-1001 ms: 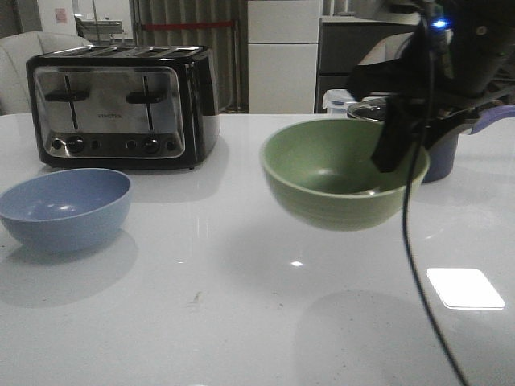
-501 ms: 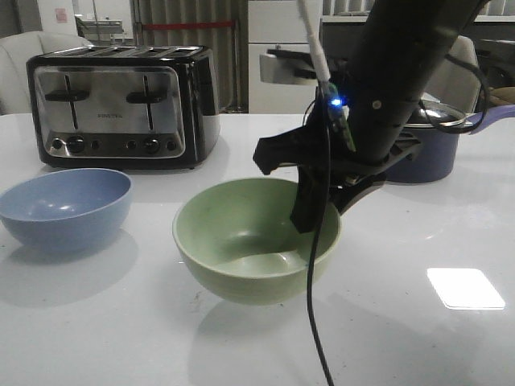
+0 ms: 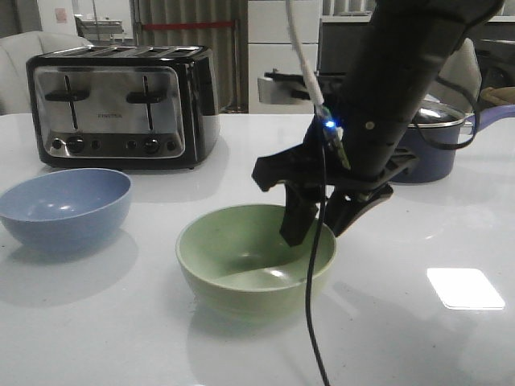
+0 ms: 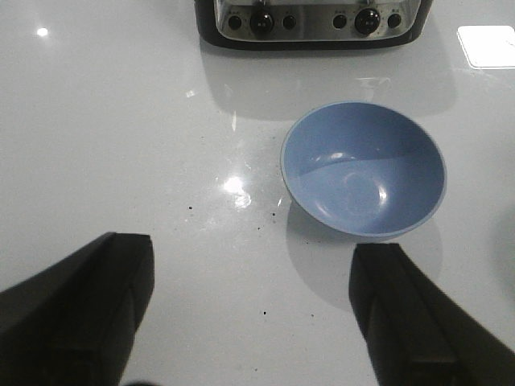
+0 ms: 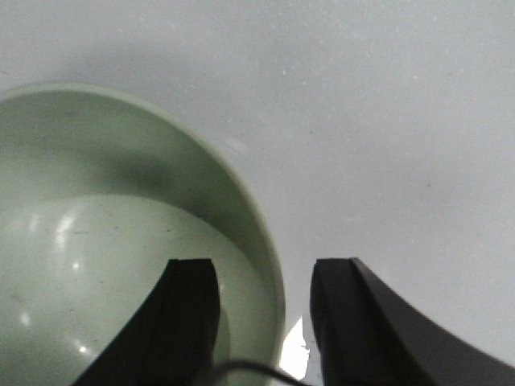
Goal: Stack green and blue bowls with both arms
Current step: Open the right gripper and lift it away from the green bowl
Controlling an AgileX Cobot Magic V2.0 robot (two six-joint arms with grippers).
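The pale green bowl sits upright on the white table, front centre. My right gripper straddles its right rim, one finger inside the bowl and one outside. In the right wrist view the jaws stand apart, with a gap on both sides of the green rim, so it is open. The blue bowl sits at the left, in front of the toaster. My left gripper is open and empty above bare table, close to the blue bowl. The left arm does not show in the front view.
A black and chrome toaster stands at the back left and also shows in the left wrist view. A dark navy lidded saucepan stands at the back right, behind the right arm. A black cable hangs over the green bowl's front.
My right arm carried the green bowl left and down from the air onto the table. The blue bowl has not moved.
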